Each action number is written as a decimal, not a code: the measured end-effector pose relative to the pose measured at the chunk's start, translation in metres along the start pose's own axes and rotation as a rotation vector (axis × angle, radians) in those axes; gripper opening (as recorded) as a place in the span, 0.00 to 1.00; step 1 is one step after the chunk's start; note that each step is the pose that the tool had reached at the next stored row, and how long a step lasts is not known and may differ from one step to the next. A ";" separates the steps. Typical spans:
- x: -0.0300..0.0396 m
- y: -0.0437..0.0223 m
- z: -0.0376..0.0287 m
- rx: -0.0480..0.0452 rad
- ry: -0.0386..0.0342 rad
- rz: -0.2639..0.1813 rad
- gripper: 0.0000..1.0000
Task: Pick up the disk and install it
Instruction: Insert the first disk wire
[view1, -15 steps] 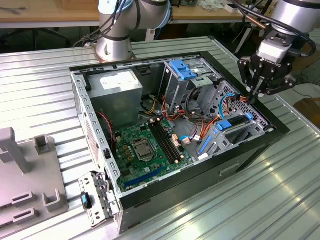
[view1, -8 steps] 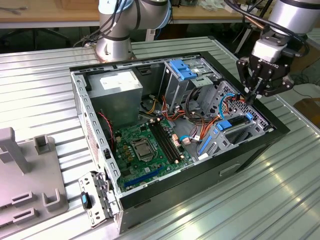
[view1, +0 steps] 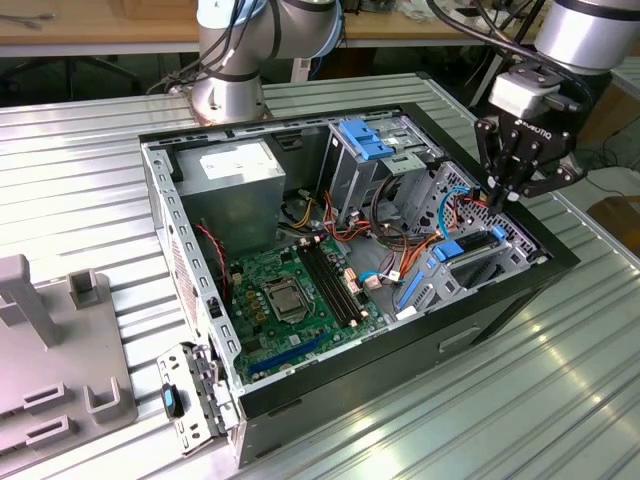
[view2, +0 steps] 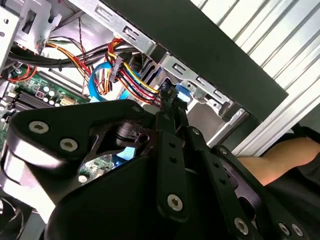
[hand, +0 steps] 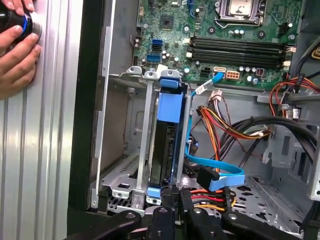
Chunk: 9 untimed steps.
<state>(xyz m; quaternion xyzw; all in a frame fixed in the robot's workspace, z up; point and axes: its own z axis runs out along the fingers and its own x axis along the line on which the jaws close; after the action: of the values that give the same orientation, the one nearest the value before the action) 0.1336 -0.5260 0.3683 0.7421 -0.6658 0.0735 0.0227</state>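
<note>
in the drive cage (hand: 144, 150), disk (hand: 167, 132) slotted in, hand (hand: 173, 192) pinched closed just beside its end

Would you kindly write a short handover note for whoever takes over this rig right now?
Pincer: shut, tips at the disk's end.
Disk: on edge in its blue carrier, inside the drive cage of the open computer case.
Done: the disk is in the slot.
Left: whether it is fully seated does not show.
A person's hand rests on a button beside the case.
</note>
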 end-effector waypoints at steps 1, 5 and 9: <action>-0.0003 0.0030 -0.0002 -0.0003 0.0003 0.001 0.17; -0.0010 0.0080 0.0008 -0.0040 0.0022 0.028 0.17; -0.0013 0.0082 0.0033 -0.0144 0.0070 0.101 0.17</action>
<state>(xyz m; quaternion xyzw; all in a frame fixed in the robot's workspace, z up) 0.1256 -0.5260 0.3644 0.7070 -0.7030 0.0724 0.0266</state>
